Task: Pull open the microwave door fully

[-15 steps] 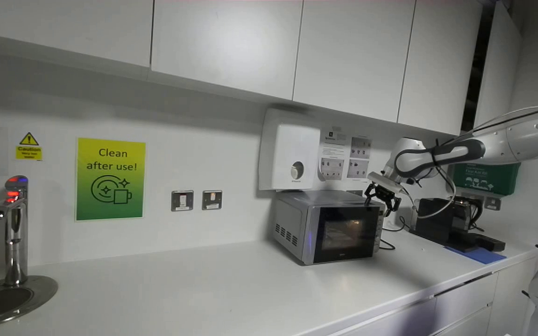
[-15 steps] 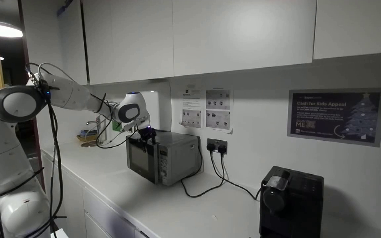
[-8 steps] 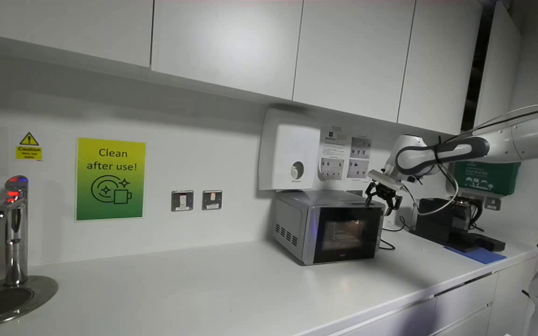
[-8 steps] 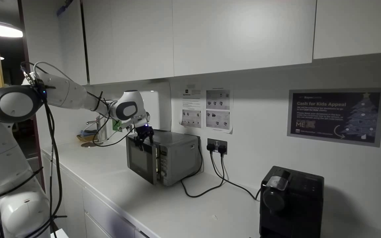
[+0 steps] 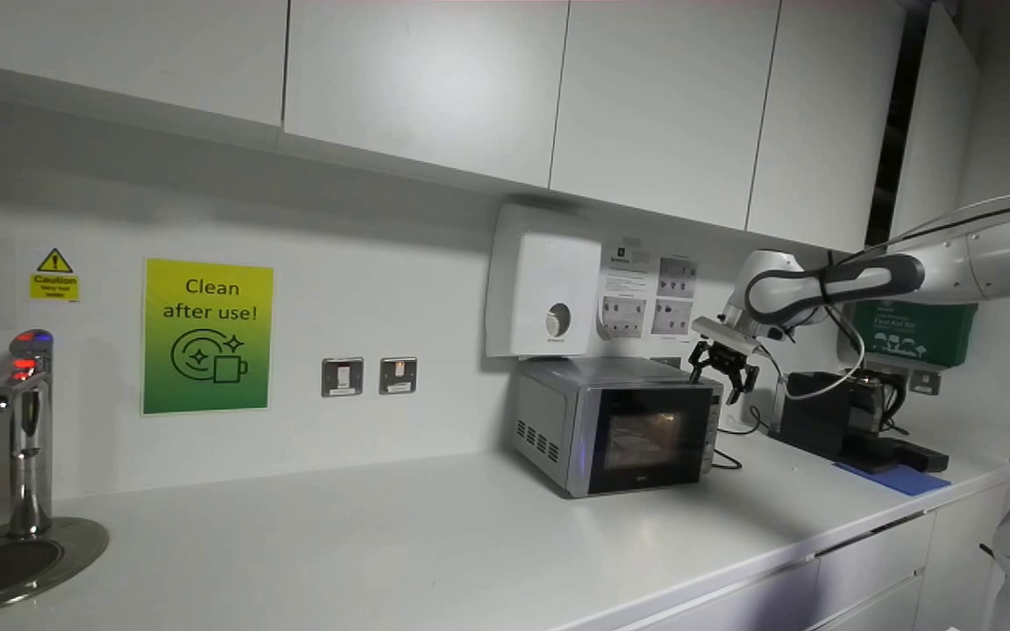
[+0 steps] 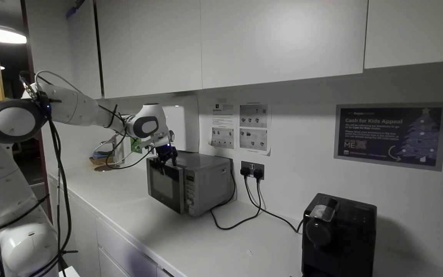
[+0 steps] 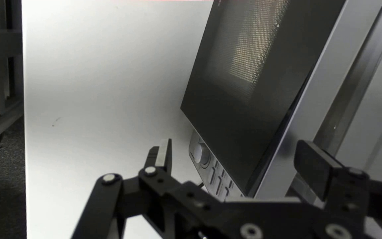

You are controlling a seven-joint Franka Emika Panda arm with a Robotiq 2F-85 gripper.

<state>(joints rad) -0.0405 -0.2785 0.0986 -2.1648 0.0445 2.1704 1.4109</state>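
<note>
The silver-grey microwave (image 5: 549, 412) stands on the white counter; it also shows in an exterior view (image 6: 212, 181). Its dark-glass door (image 5: 645, 438) looks shut or nearly so, about level with the control panel; I cannot tell if it is latched. The door (image 7: 240, 113) fills the middle of the wrist view, with its silver top edge on the right. My gripper (image 5: 715, 388) is open and empty at the door's upper free corner, also seen in an exterior view (image 6: 168, 168). In the wrist view, the gripper (image 7: 235, 159) has one finger before the door's front and one over its top edge.
A white dispenser box (image 5: 544, 280) hangs on the wall above the microwave, under the wall cabinets (image 6: 283, 42). A black coffee machine (image 6: 338, 231) and plugged cables (image 6: 240, 223) are beside the microwave. A tap (image 5: 30, 438) stands at the counter's far end.
Half a second ago the door stood slightly ajar with a lit gap beside the control panel; now that gap has closed up. My gripper has moved slightly outward and up, away from the door.
</note>
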